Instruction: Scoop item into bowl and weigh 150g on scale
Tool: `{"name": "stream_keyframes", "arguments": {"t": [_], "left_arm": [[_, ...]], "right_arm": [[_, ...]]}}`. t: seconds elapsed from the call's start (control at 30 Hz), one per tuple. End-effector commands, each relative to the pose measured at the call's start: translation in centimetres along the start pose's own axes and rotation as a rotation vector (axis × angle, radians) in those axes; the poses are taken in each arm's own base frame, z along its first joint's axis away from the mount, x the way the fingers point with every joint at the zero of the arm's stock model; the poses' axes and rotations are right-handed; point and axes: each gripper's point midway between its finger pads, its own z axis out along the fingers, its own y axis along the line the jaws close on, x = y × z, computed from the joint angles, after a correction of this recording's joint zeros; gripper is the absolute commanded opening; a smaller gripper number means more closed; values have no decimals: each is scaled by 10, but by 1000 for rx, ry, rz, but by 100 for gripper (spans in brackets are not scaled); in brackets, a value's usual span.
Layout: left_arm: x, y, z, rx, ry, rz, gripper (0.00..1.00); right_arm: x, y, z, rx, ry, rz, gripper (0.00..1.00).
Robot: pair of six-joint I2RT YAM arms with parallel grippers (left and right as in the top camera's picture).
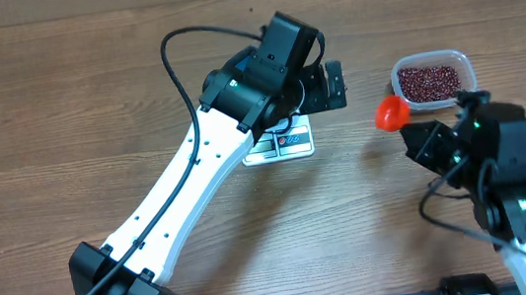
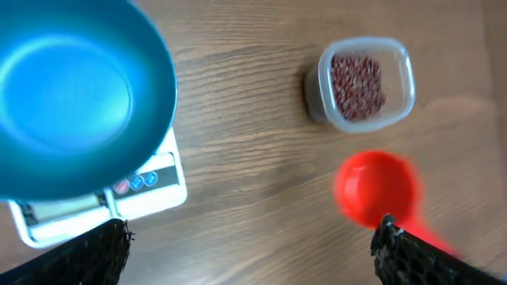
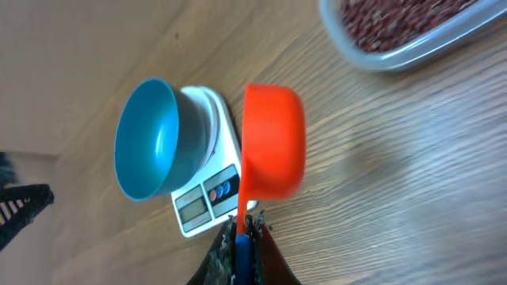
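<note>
**Scoop clamped beside the bean tub, bowl seated on the scale**

The orange-red plastic scoop (image 1: pixel 391 113) has its long axis running from lower right to upper left in the overhead view. Its round cup leads, and its handle goes back into the right claw (image 1: pixel 431 143). From the right wrist, the handle rises straight up out of the right claw (image 3: pixel 242 237), whose fingers are pressed together on the blue-tipped end. The scoop's cup (image 3: pixel 273 142) stands above them in the middle of the frame.

The tiny dark red-maroon beans (image 1: pixel 429 79) lie as a loose mass in a clear rounded-rectangular plastic tub (image 1: pixel 468 70) at the upper right of the overhead view. The tub is just beyond the cup and above the right claw.

The round, deep, light blue bowl (image 2: pixel 71 95) sits on the small flat white rectangular scale (image 2: pixel 142 190) and overhangs it. The scale's display edge faces the bottom of the left wrist frame. In the overhead view only that edge of the scale (image 1: pixel 288 145) shows, and the left arm hides the bowl.

The left claw (image 2: pixel 249 249) hangs with its fingers spread wide and grips nothing. In its own view the bowl is at the upper left, the tub at the upper right, and the scoop (image 2: pixel 375 188) at the lower right near one finger.

The tub and the scale rest on a brown wood-grain table (image 1: pixel 58 91), which fills every frame.
</note>
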Motion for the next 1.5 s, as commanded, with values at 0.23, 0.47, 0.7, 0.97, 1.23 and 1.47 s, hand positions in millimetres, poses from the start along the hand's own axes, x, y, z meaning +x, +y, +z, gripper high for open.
{"name": "stream_keyframes", "arguments": {"t": [0.23,0.47,0.7,0.97,1.23,1.47], "left_arm": [[-6,-4,-7,-3,-29,235,42],[-6,-2,-7,-19,-33,345,4],[-15,17,-7,-139,-56,579,5],[1,33,17,-162,-12,657,4],[30,45,57,-160,10,760,5],[43,49,73,-216,-8,839,4]], "right_arm": [[-31,3,-61,25,-292,-37,4],[-24,-6,-59,66,-262,-28,4],[-25,-8,-60,76,-268,-26,4],[-25,-8,-60,76,-268,-26,4],[-25,-8,-60,76,-267,-26,4],[-25,-9,-60,77,-266,-26,4]]}}
